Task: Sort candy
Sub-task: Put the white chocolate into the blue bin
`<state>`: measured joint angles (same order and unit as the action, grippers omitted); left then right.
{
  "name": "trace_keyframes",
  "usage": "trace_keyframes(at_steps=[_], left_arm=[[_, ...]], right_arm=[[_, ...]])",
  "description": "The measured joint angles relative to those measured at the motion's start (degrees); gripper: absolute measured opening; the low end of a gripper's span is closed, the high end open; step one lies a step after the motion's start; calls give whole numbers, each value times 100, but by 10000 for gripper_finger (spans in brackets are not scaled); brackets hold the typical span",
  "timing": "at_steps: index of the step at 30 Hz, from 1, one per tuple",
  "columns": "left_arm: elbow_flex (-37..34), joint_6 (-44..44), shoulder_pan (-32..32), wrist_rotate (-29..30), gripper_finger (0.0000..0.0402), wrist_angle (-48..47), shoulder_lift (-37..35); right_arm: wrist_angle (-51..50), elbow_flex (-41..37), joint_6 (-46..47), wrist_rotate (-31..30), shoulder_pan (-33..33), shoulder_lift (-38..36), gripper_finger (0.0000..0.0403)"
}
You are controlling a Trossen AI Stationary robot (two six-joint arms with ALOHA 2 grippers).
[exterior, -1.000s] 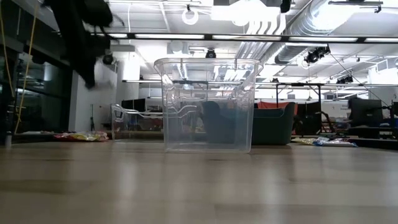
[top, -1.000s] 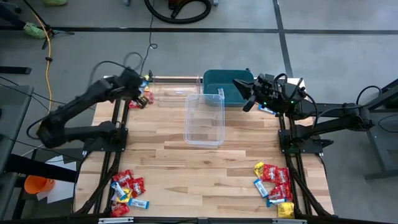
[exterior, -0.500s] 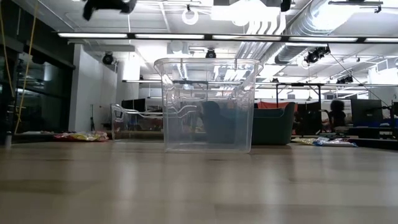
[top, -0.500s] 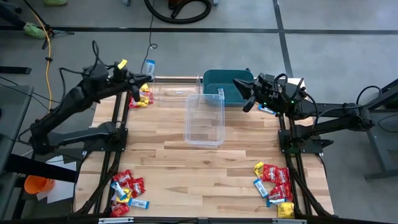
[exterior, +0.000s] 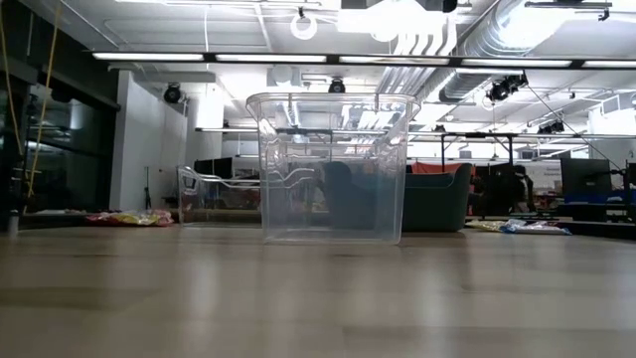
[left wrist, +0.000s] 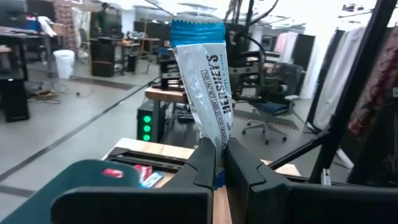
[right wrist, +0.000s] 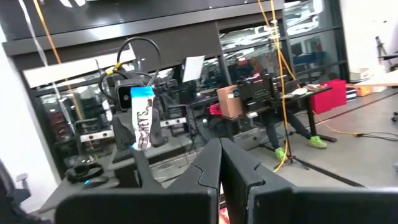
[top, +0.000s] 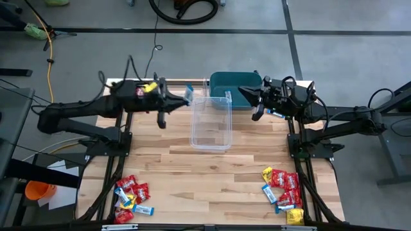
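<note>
In the high view, the left gripper point(top: 184, 96) was stretched toward the clear tub point(top: 211, 123), its fingers clamped on a light blue candy packet point(top: 189, 92) held just beside the tub's far left corner. More candy was seen in 2 heaps at the near edge of the table point(top: 192, 173), the left heap point(top: 131, 197) and the right heap point(top: 283, 194). The right gripper point(top: 252, 97) waited over the teal bin point(top: 234, 88), its fingers apparently together on nothing.

In the low view, the tub and the bin behind it were shown; no gripper was visible.

In the left wrist view, the packet point(left wrist: 204, 71) was pinched at its lower end and stood upright. It was judged light, thin, pliant and slippery, best gripped across a crimped end.

In the right wrist view, the held packet point(right wrist: 142, 117) was seen farther off.
</note>
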<state>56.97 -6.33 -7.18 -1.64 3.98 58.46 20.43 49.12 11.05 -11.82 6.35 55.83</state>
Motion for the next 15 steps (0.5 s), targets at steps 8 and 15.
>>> trace_keyframes(at_steps=[8,15], left_arm=[[-4,-50,110,78,1,418,409],[0,-50,110,85,1,802,677]], right_arm=[[-2,0,0,137,0,0,0],[47,0,-69,259,0,0,0]])
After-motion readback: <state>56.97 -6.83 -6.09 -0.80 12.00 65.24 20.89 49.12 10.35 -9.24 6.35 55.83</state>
